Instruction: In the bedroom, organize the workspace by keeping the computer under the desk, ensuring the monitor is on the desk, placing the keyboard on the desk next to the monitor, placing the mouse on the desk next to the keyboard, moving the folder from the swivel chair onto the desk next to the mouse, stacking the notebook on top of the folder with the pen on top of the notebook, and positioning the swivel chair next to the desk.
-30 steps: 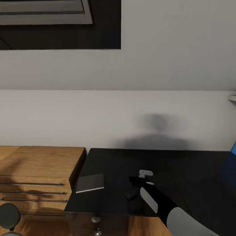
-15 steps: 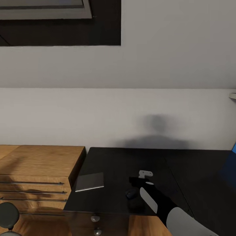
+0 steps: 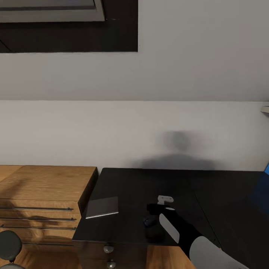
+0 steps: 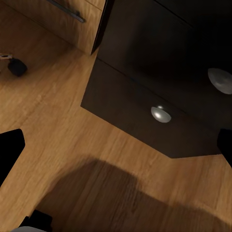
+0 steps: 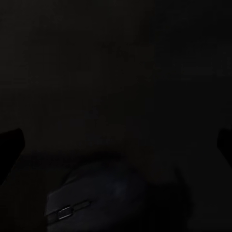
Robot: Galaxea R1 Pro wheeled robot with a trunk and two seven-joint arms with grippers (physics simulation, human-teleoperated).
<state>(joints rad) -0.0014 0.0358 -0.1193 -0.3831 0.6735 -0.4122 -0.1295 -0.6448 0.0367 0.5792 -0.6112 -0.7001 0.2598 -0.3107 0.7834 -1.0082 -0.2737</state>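
The right gripper (image 3: 151, 208) hovers with fingers spread wide over the mouse (image 3: 149, 221), which sits near the front edge of the desk (image 3: 127, 183) at lower centre. The notebook (image 3: 102, 207) lies well apart toward the desk's left edge, bare black top between them. The left gripper's (image 4: 116, 145) fingers stand wide apart over the wood floor (image 4: 63, 140) beside the desk's knobbed drawers (image 4: 145, 116).

The head camera looks forward and down from above the worktop (image 3: 130, 186), facing a pale wall, with a skylight at eleven o'clock and a wood cabinet (image 3: 45, 186) at eight o'clock. The left wrist camera hangs low by the worktop's drawer front, looking down at a round silver knob (image 4: 161, 114) and the wood floor (image 4: 72, 145); the head view shares those knobs. The right wrist camera sits very close over the dark worktop, with the mouse (image 5: 116, 195) near its lens.
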